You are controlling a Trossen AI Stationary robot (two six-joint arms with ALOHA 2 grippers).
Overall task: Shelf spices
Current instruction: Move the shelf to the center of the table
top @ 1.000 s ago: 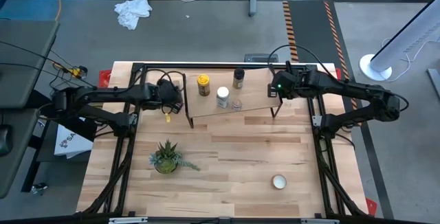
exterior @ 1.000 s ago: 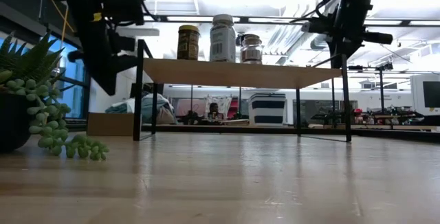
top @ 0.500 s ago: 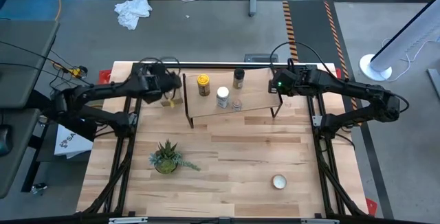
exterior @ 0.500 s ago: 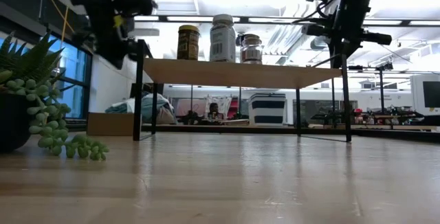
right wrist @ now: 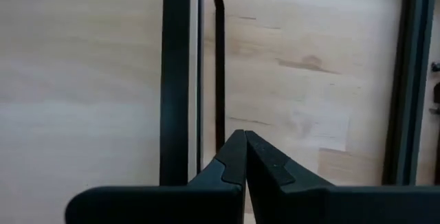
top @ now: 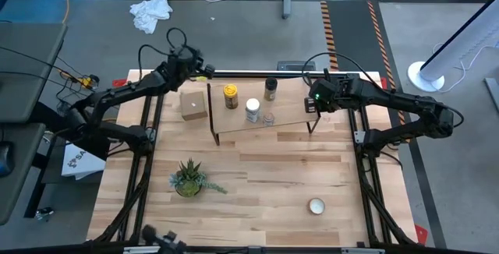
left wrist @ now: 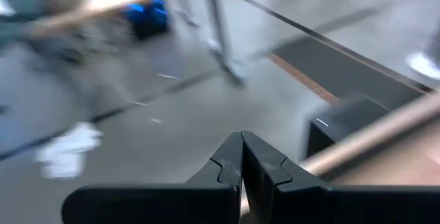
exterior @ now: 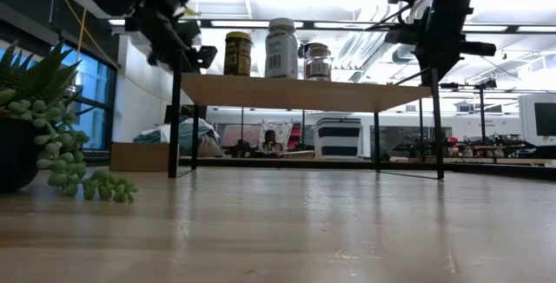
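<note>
The shelf [top: 292,106] stands on its thin black legs at the table's far middle. On its plank stand the mustard-yellow jar [top: 231,96], the white-capped jar [top: 253,110], the dark black-capped jar [top: 270,89] and the tiny clear jar [top: 268,118]. My left gripper [top: 201,61] is shut and raised over the table's far edge, left of the shelf; its wrist view looks at the floor beyond. My right gripper [top: 311,99] is shut at the shelf's right end, above a black leg [right wrist: 175,80]. My right gripper [exterior: 432,73] hangs with shut fingers just over the shelf's right end. I cannot tell whether it touches the plank or the leg.
A small tan cardboard box [top: 192,104] sits on the table left of the shelf. A potted green plant [top: 188,178] stands near the left front, and a flat round white tin [top: 316,206] lies at the right front. Bare wood [top: 273,168] lies between them.
My left gripper has risen from over the cardboard box and swung toward the table's far edge, tipping up so that it points out over the floor. The box, covered by the arm before, now shows. The jars and the right arm have kept still.
</note>
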